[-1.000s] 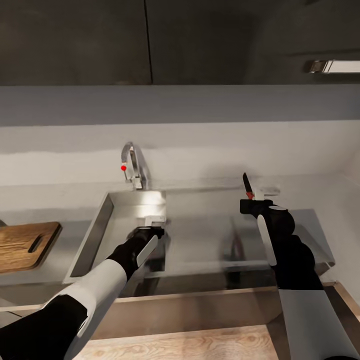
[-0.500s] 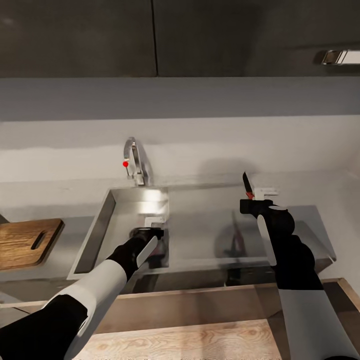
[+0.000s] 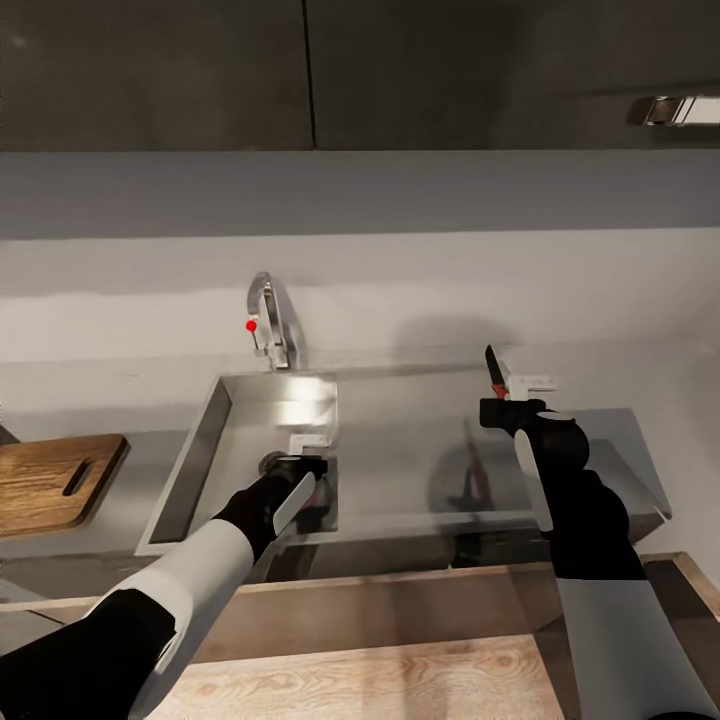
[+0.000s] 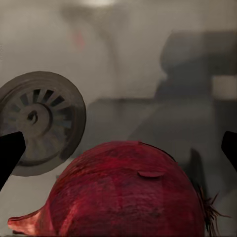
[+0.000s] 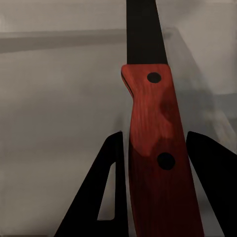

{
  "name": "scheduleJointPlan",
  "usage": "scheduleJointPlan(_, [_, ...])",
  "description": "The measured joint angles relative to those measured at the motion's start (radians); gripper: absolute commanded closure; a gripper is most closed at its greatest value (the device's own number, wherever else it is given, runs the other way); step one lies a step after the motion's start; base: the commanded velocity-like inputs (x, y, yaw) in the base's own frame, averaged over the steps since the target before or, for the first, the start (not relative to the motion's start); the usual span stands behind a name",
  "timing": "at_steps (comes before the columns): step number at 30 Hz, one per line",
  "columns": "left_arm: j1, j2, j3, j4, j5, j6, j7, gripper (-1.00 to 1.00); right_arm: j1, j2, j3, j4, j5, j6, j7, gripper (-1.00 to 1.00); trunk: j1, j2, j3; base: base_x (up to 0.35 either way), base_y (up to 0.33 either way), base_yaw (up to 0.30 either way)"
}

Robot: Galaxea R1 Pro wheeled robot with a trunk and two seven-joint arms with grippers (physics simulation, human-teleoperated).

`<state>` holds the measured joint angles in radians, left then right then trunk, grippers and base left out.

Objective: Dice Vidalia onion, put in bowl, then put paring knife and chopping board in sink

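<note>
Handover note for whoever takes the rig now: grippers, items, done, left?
Right gripper: shut on the paring knife, held above the drainboard.
Left gripper: open, down in the sink, fingers either side of the onion beside the drain, not yet gripped.
Chopping board lies on the countertop, left of the sink.
Done: knife picked up.
Left: grasp onion, dice, bowl it, sink knife and board.

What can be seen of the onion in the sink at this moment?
The onion is dark red-purple with glossy, finely streaked papery skin, a small flake lifting near its top, a pointed tip at one end and wispy roots at the other. It looks whole and uncut, lying on its side on the grey sink floor beside the round slotted drain. The left end effector is open, its dark fingertips on either side, apparently not touching.
</note>
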<state>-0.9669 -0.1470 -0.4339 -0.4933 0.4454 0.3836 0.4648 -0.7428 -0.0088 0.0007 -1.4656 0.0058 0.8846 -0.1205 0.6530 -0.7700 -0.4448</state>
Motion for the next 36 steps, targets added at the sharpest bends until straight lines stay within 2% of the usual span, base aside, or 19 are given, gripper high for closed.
scheduleJointPlan(8, [0.0,0.0,0.0,0.001,0.0,0.0,0.0,-1.0,0.0,0.0,0.0,0.0,0.0,0.0,0.0,1.0,0.0,0.0,0.0,-0.015,0.0,0.0])
scheduleJointPlan(17, [0.0,0.0,0.0,0.002,0.0,0.0,0.0,-1.0,0.0,0.0,0.0,0.0,0.0,0.0,0.0,1.0,0.0,0.0,0.0,-0.172,0.0,0.0])
scheduleJointPlan(36, [0.0,0.0,0.0,0.002,0.0,0.0,0.0,-1.0,0.004,0.0,0.0,0.0,0.002,-0.003,-0.001,1.0,0.0,0.0,0.0,0.03,0.0,0.0])
